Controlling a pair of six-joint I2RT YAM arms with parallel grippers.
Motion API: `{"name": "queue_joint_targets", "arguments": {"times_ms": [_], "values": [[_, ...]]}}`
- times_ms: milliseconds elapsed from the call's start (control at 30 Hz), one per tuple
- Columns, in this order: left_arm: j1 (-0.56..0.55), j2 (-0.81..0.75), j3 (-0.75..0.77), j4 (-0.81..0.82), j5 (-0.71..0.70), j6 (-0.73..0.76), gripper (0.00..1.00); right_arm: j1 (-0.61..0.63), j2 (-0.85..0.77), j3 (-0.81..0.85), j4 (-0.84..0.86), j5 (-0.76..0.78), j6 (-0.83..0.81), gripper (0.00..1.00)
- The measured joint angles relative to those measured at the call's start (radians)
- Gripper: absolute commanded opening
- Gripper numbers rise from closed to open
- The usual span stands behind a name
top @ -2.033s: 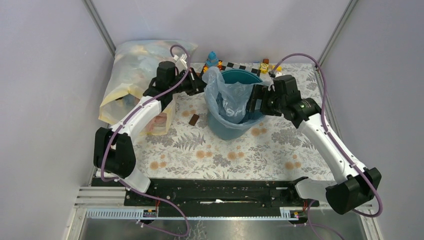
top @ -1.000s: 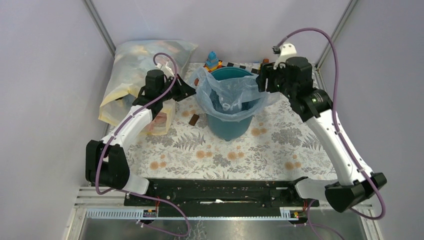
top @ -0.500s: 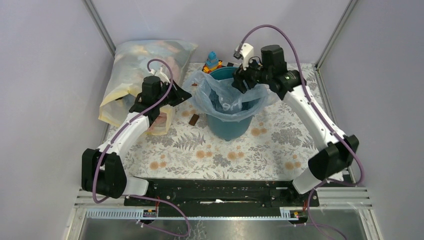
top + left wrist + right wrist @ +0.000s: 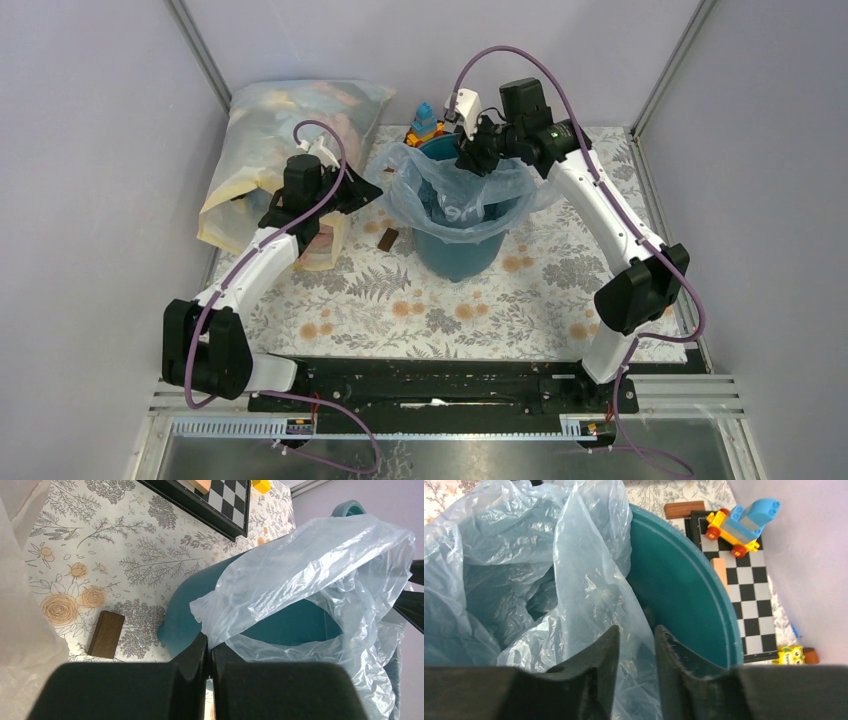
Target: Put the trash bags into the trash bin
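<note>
Pale blue trash bag (image 4: 452, 186) sits mouth-up inside the teal trash bin (image 4: 456, 256), edges spilling over the rim, mid-bench (image 4: 560, 292). Left pincer (image 4: 207, 644) pressed tight on the bag's left edge, film pulled outward. Right pincer (image 4: 637, 636) at the far rim, fingers narrowly parted, film in the gap; grip unclear.

The thin, translucent pale blue plastic film bag (image 4: 412, 185) is crinkled, with its mouth open. It hangs inside the round dark teal plastic bin (image 4: 460, 255) and spills over the rim. The bin stands upright between the two grippers. The closed left gripper (image 4: 207, 647) pinches the bag's left edge, stretched out past the rim. At the far rim, film lies between the parted fingers of the right gripper (image 4: 636, 637).
</note>
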Motion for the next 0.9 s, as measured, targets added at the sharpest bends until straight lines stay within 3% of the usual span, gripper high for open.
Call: {"name": "queue_joint_targets", "arguments": {"times_ms": [33,133,600,633,733,800,900], "values": [[0.0,0.0,0.0,0.0,-0.002,0.002,0.03,0.0,0.0,0.0,-0.01,0.0,-0.009,0.3],[0.0,0.0,0.0,0.0,-0.007,0.003,0.03,0.0,0.001,0.0,-0.026,0.002,-0.025,0.01],[0.0,0.007,0.0,0.0,-0.009,0.004,0.03,-0.011,0.002,0.0,0.148,0.19,0.065,0.0],[0.0,0.011,0.0,0.0,-0.009,0.004,0.03,-0.016,0.002,0.0,0.163,0.193,0.076,0.09],[0.0,0.021,0.0,0.0,-0.008,0.005,0.03,-0.044,0.012,0.006,0.184,0.159,0.095,0.5],[0.0,0.023,0.0,0.0,-0.008,0.005,0.03,-0.059,0.029,0.021,0.168,0.116,0.087,0.61],[0.0,0.023,0.0,0.002,-0.008,0.005,0.03,-0.071,0.05,0.027,0.133,0.04,0.063,0.66]]}}
